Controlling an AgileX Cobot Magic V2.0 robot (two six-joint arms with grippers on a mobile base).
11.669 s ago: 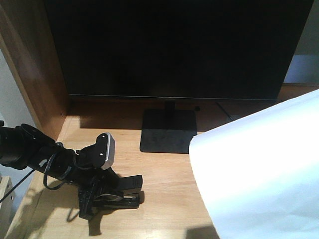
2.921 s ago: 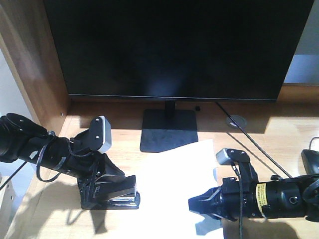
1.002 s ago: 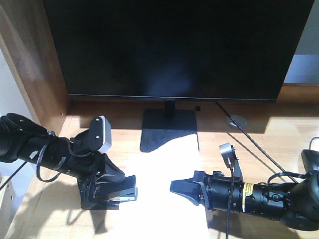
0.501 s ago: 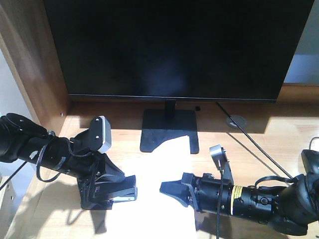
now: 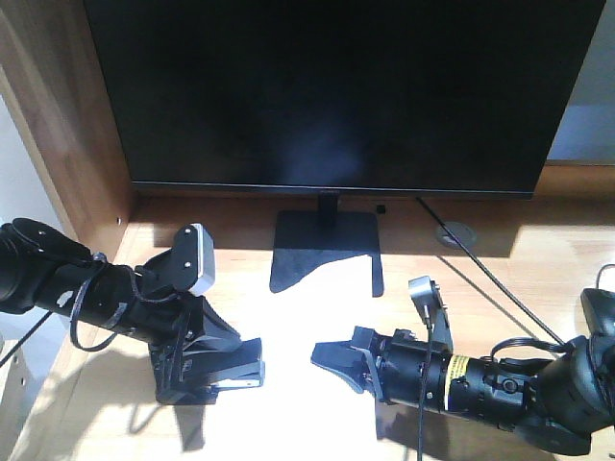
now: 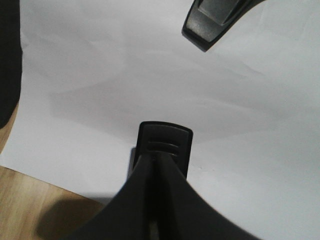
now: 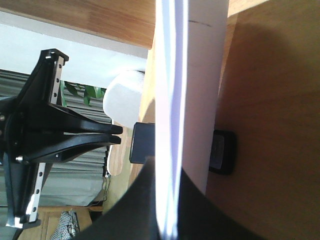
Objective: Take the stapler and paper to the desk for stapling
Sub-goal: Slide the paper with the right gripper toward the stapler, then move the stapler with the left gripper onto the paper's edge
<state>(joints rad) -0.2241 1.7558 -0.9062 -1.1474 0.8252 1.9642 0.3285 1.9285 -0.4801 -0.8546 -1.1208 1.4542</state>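
1. Monitor (image 5: 327, 91): fills the upper frame; its stand (image 5: 325, 250) sits just behind the paper (image 5: 312, 327).
2. Cable grommet (image 5: 455, 232): right of the stand, on the desk (image 5: 538, 259).
3. My left gripper (image 5: 226, 363): lower left, low over the desk, clamped on the stapler (image 5: 238, 370) at the paper's left edge.
4. My right gripper (image 5: 332, 357): lower centre, reaching leftward, pinching the paper, which lies mid-desk.

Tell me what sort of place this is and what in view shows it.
Most likely an office or home desk workstation. A large dark monitor on its stand sits on a light wooden desk with a cable grommet, while the robot's grippers handle a stapler and a sheet of white paper.
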